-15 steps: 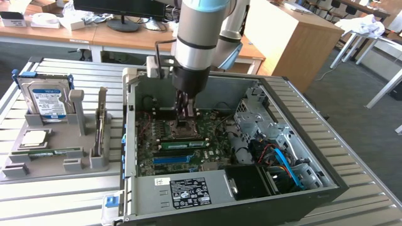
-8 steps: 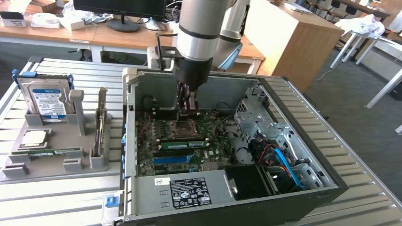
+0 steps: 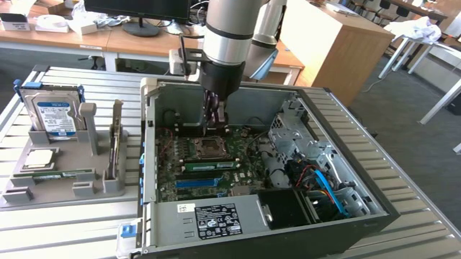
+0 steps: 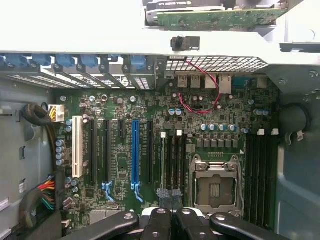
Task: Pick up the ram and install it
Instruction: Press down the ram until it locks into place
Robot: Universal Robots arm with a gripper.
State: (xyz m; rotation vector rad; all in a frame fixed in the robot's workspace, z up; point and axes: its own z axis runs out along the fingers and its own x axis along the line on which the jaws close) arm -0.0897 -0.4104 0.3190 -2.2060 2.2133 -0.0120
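Closed claw [image 4: 172, 212] over motherboard [image 4: 150, 150], ram [image 3: 209, 166] seated just beside.

The tool [image 4: 172, 220] is cut off by the wrist picture's edge, fingertips showing.

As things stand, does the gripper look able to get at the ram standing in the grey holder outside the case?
Probably yes. The ram stands on edge and uncovered in the grey holder, open from above. But the gripper is shut and down inside the computer case over the motherboard, so it would have to rise out first.

Wooden desks [image 3: 144, 40], grey carpet floor [image 3: 403, 124]
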